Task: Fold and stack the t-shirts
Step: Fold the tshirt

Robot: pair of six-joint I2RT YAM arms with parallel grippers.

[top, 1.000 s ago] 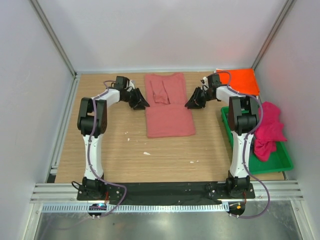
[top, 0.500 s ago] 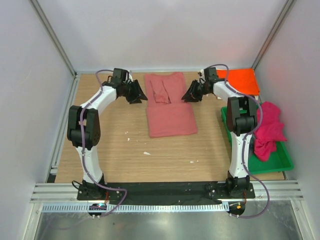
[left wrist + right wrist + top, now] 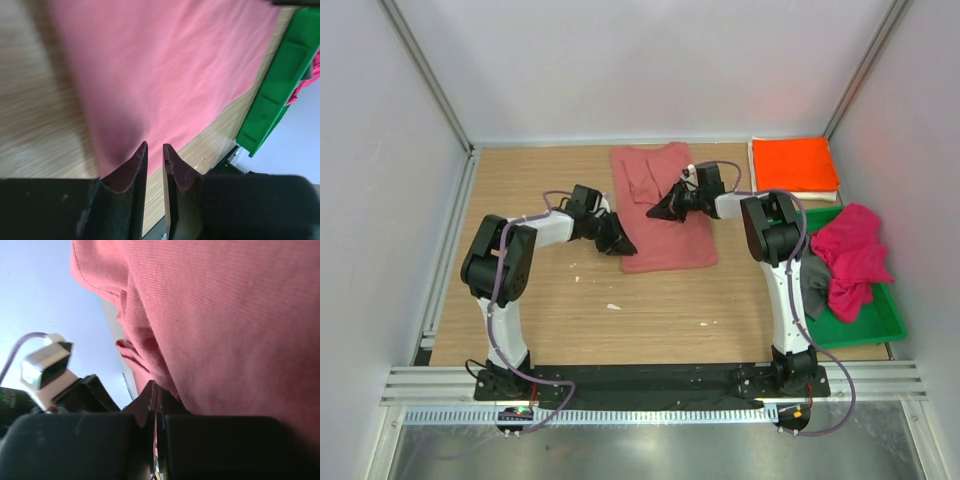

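The right claw (image 3: pixel 155 386) is pressed fully closed, and a ridge of cloth runs straight into its tips, so it appears to have a pinch of the salmon-red t-shirt (image 3: pixel 665 245). The left claw (image 3: pixel 154 146) stands only a narrow slit apart at the shirt's left edge near the hem. Cloth lies just past its tips, but I cannot tell whether any is nipped. A second ago both claws sat wider open on either side of the shirt's far half, with their tips at the cloth's edges. Since then both have moved inward, and the left has also come nearer: the left to the lower left border, the right onto the right side about halfway down the shirt. I judge that the reach is over and the shirt is being straightened and smoothed flat for the next fold, likely one across the length, since the sleeves already lie tucked in. The shirt lies flat in the middle of the worktop (image 3: pixel 550 310) as a narrow rectangle. Its long axis runs near to far, with the collar toward the back wall and the hem toward the arm bases, leaning slightly right at the near end. Well apart to the right, a folded orange t-shirt (image 3: pixel 795 163) sits in the far corner, and a crumpled magenta t-shirt (image 3: pixel 850 262) fills the green tray (image 3: pixel 875 325).
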